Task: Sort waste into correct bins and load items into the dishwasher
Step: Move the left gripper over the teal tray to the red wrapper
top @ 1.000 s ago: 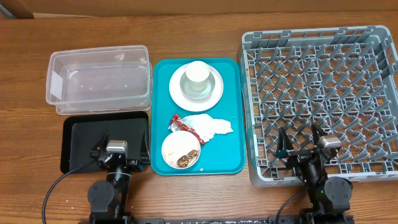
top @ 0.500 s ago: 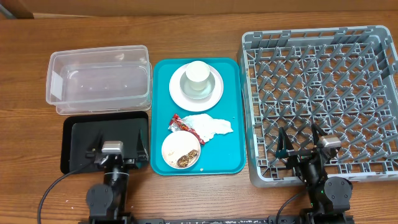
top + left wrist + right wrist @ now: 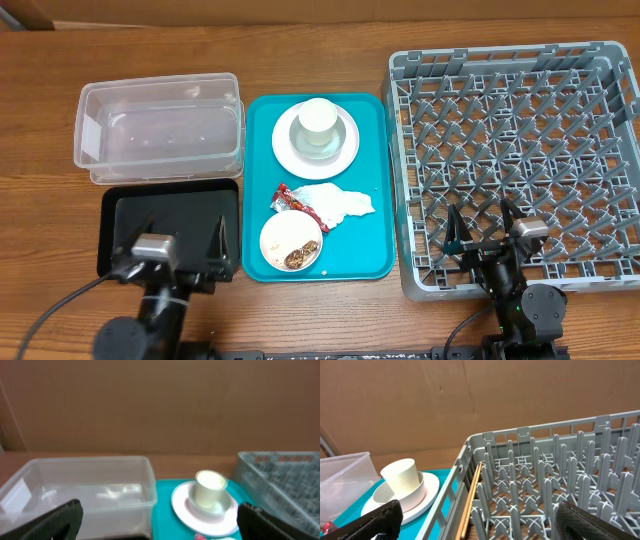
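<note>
**Q:** Where do the task's things lie, and what do the fingers hold?

**A:** Waste and tableware sit on the teal tray at mid-worktop, except two chopsticks in the grey dish rack. The left fingers hang over the black tray, spread fully apart and empty. The right fingers, equally wide and empty, stand over the near left part of the grey dish rack. The clear tub lies behind the black tray.

**Q:** How is the step in hand best done?

**A:** No waste is sorted yet, so a first pick of waste seems due. The crumpled napkin touches the red wrapper. Descend on a raised fold at the napkin's rack-side end, pinch, and lift straight up so the wrapper is not dragged along. The bowl of brown scraps probably wants tipping, gripped by its rim.

**Q:** Materials and shapes?

**A:**
- Napkin: soft, creased paper.
- Wrapper: thin, glossy film.
- Cup: smooth white cylinder, set in a bowl on the round plate.
- Tub: transparent, rigid, with rounded corners.
- Rack: moulded lattice with upright pegs, likely to snag a low approach.
</note>
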You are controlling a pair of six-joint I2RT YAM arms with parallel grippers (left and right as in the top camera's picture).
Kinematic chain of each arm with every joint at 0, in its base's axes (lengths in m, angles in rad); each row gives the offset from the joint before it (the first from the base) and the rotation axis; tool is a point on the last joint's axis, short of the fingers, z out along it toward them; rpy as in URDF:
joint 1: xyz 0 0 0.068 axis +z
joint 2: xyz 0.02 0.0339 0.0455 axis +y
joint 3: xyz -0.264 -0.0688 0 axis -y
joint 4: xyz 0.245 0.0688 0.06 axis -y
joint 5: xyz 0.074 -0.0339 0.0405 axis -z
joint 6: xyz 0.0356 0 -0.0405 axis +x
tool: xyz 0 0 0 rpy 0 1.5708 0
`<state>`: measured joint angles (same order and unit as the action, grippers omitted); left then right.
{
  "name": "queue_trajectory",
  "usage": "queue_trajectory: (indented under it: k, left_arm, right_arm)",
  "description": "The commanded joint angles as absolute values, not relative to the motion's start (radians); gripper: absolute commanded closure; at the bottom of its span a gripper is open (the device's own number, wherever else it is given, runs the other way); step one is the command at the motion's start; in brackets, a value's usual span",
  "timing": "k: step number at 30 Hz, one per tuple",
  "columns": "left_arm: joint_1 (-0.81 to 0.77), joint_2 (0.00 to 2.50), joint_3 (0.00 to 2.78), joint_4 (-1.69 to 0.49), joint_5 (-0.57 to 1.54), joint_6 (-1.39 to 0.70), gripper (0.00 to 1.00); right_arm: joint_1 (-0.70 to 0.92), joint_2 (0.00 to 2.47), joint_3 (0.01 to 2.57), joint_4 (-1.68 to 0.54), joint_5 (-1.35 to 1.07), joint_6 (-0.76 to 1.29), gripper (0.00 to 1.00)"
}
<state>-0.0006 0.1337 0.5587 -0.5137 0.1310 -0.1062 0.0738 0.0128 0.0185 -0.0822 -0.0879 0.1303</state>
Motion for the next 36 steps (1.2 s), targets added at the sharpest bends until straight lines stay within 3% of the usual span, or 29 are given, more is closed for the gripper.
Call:
queue_trajectory:
  k: [1,10,17,18,20,22,24,34,36]
  left_arm:
    - [-0.007,0.273,0.759,-0.668,0.219,-0.138,0.00]
    - [-0.007,0.881,1.416,-1.478,0.375,-0.139,0.00]
    - [-0.007,1.137,1.551,-1.514,0.392,-0.138,0.00]
    - [-0.007,1.170,1.551,-1.489,0.398,-0.141,0.05]
    - [-0.007,1.222,1.551,-1.467,0.419,-0.184,0.49]
    - [-0.014,1.274,1.551,-1.462,0.409,-0.266,0.80]
    - [-0.037,1.319,1.551,-1.451,0.380,-0.307,0.96]
    - [-0.263,1.486,1.542,-1.331,0.246,-0.437,0.96]
    - [-0.307,1.513,1.542,-1.315,0.166,-0.472,0.88]
  right_arm:
    - [0.077,0.003,0.008,-0.077,-0.079,0.131,0.00]
    - [0.077,0.003,0.008,-0.077,-0.079,0.131,0.00]
    - [0.077,0.003,0.008,-0.077,-0.079,0.131,0.00]
    - [0.077,0.003,0.008,-0.077,-0.079,0.131,0.00]
    - [0.077,0.003,0.008,-0.077,-0.079,0.131,0.00]
    - [0.077,0.003,0.008,-0.077,-0.079,0.131,0.00]
    - [0.077,0.003,0.008,-0.077,-0.079,0.131,0.00]
    - [0.077,0.003,0.008,-0.077,-0.079,0.131,0.00]
    - [0.077,0.003,0.008,-0.077,-0.079,0.131,0.00]
